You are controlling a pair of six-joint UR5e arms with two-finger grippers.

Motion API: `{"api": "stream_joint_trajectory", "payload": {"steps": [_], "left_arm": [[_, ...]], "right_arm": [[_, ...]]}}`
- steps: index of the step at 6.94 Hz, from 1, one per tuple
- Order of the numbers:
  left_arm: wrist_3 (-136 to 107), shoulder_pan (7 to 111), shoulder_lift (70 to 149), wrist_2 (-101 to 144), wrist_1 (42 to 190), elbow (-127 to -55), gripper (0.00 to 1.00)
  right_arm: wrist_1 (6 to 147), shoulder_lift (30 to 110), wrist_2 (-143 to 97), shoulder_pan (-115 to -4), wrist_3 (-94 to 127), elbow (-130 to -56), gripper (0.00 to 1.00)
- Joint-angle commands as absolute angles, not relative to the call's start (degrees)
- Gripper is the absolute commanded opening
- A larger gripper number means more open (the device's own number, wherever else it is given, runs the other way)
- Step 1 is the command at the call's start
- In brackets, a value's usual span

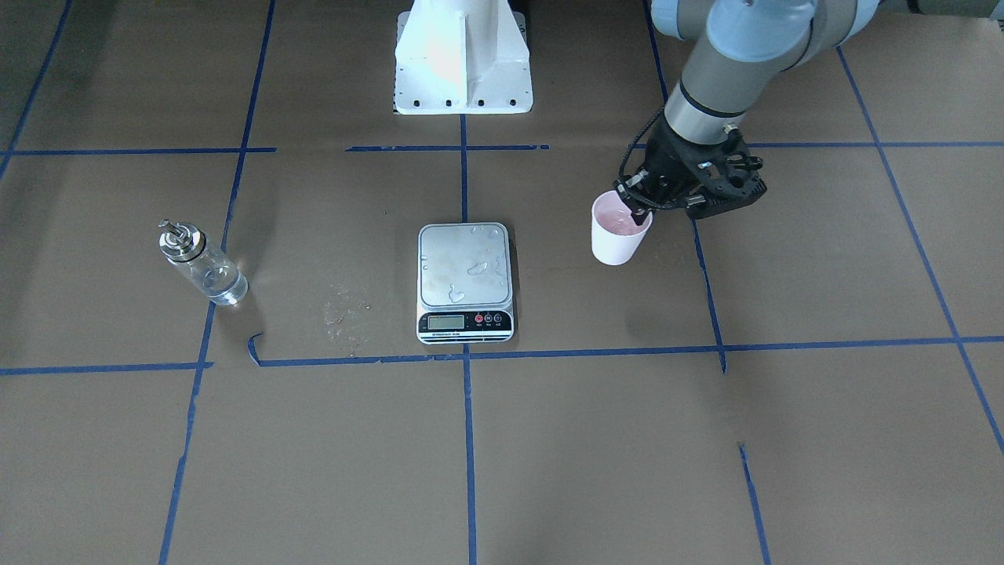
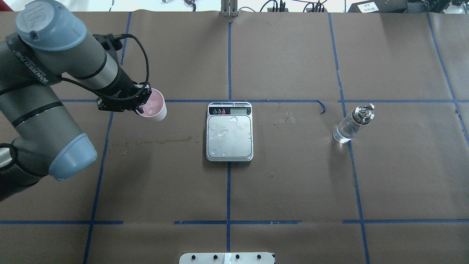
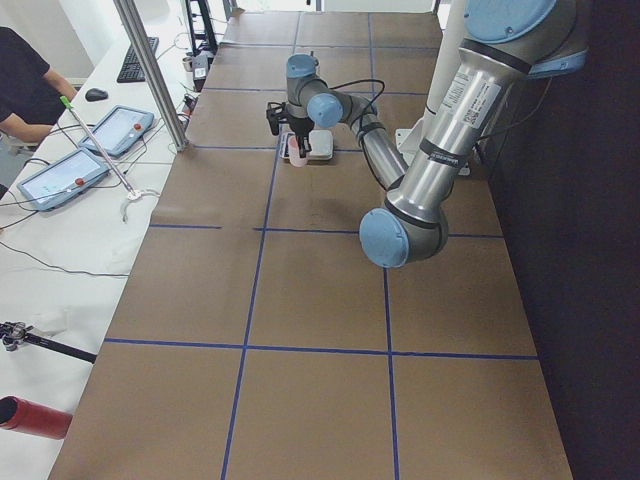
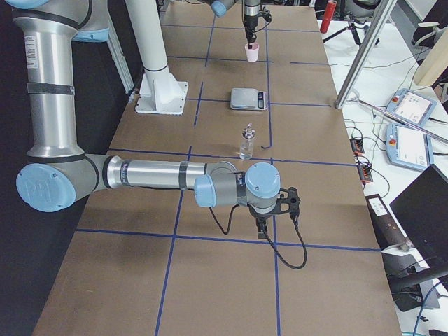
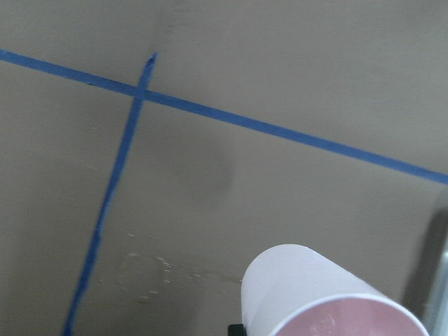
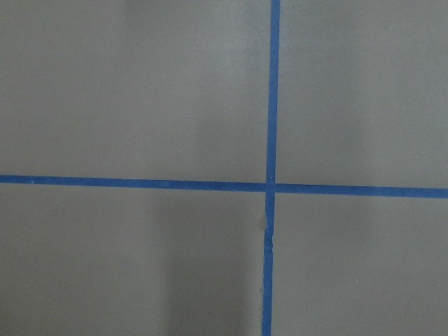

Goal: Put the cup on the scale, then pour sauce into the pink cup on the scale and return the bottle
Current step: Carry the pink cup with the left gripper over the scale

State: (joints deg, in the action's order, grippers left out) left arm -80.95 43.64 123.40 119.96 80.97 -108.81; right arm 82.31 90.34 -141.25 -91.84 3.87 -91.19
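The pale pink cup [image 1: 618, 234] [image 2: 154, 107] is to the left arm's side of the scale, and my left gripper [image 1: 637, 210] [image 2: 141, 107] is shut on its rim, one finger inside the cup. In the left wrist view the cup [image 5: 315, 294] seems held off the table, its shadow lying apart from it. The silver scale [image 1: 465, 267] [image 2: 229, 136] lies at the centre with water drops on its platform and nothing standing on it. The glass bottle [image 1: 200, 263] [image 2: 351, 126] stands far on the other side, clear sauce [image 1: 221, 287] in its bottom. My right gripper [image 4: 262, 227] hangs low over bare table; whether it is open or shut I cannot tell.
Wet streaks [image 1: 345, 314] [image 2: 154, 140] mark the brown paper beside the scale. The white robot pedestal [image 1: 463, 63] stands behind the scale. A metal post [image 3: 150, 70] and a side table with tablets [image 3: 65, 175] and a seated person run along the far edge.
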Motion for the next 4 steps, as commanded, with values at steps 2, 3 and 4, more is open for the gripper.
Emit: {"api": "stream_joint_trajectory", "payload": {"steps": [2, 3, 4], "left_arm": [[-94.9, 34.1, 137.7, 118.0, 82.9, -95.3, 0.0], [-97.0, 32.3, 139.4, 116.0, 86.7, -91.3, 0.0], [-98.0, 32.0, 140.6, 115.9, 90.3, -86.9, 0.0]], "right_arm": [[82.3, 90.4, -141.4, -91.8, 4.0, -91.4, 1.0], [82.3, 90.4, -141.4, -91.8, 4.0, -91.4, 1.0], [82.2, 90.4, -141.3, -91.8, 4.0, -91.4, 1.0]]}}
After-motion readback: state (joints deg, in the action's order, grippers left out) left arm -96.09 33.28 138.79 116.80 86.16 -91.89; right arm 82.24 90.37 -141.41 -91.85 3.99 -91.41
